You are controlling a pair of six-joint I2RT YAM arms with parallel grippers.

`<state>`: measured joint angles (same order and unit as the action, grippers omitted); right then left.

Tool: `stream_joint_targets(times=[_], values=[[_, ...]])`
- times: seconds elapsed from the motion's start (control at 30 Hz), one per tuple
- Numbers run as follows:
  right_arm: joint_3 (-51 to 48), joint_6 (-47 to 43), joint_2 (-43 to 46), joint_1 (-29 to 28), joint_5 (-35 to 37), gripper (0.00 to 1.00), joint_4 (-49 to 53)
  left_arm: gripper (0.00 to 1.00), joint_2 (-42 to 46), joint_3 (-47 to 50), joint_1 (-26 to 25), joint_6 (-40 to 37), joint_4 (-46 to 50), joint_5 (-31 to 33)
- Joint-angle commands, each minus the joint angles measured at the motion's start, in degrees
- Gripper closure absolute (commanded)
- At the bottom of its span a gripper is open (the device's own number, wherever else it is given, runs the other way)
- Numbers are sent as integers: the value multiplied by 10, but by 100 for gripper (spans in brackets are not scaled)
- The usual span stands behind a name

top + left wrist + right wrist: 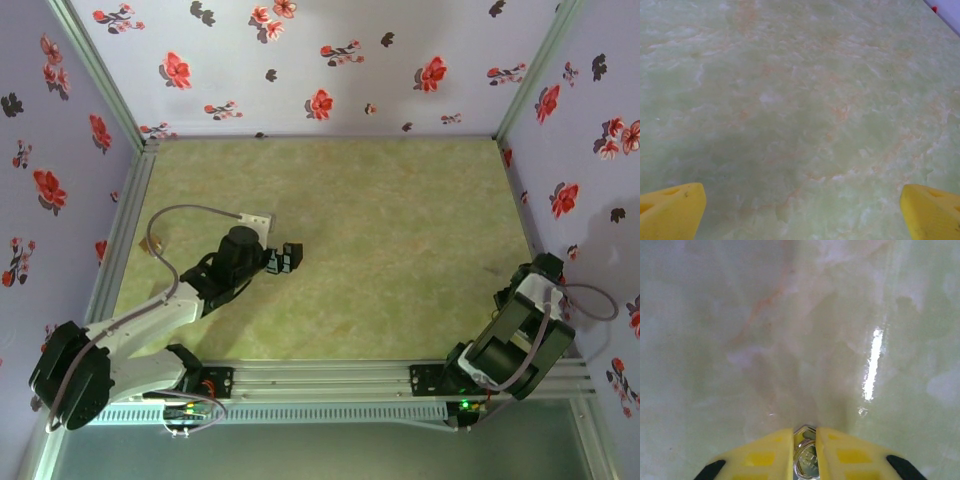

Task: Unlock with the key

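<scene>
Silver metal glinted between the yellow fingertips (765, 452) of the right gripper (805, 440), and that looked like the key (805, 460), with the very ends of the pads still closing on it, low over the green marbled table (740, 315)! Whether it touched the surface could not be told. Its red head was hidden, so which end lay forward was anyone's guess, and no part of it stuck out ahead of the pincer. So the right arm was taking it, no question. Across the table the left gripper (290, 257) sat spread wide, holding nothing, well apart from the key. My read: the unlocking itself was not yet begun, and the way the key pointed would decide the entry.
</scene>
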<state>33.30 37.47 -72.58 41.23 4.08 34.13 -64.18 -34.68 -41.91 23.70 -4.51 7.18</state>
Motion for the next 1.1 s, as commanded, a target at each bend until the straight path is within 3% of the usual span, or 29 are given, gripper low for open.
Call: stream_joint_targets(times=[0.0,0.13,0.33,0.6,0.73,0.8,0.87,1.07], values=[[-9,-4,2,1,-30,94,3,0,-2,-4,-5,1,-1,-6],[-10,-7,10,1,-45,100,2,0,-2,-4,-4,2,-1,-6],[-21,-8,42,1,-77,100,-8,0,-8,-6,-5,4,-1,-6],[-52,37,116,-8,-211,100,-55,0,-31,-21,-6,16,-6,-18],[-23,23,150,-31,-173,99,-7,1,-42,-33,-11,20,-2,-20],[4,-9,142,-34,-116,73,35,1,-44,-36,-13,21,-3,-21],[5,-9,122,-34,-96,59,44,1,-46,-37,-14,22,-3,-21],[-10,2,59,-30,-53,45,25,1,-50,-37,-15,21,-1,-22]])
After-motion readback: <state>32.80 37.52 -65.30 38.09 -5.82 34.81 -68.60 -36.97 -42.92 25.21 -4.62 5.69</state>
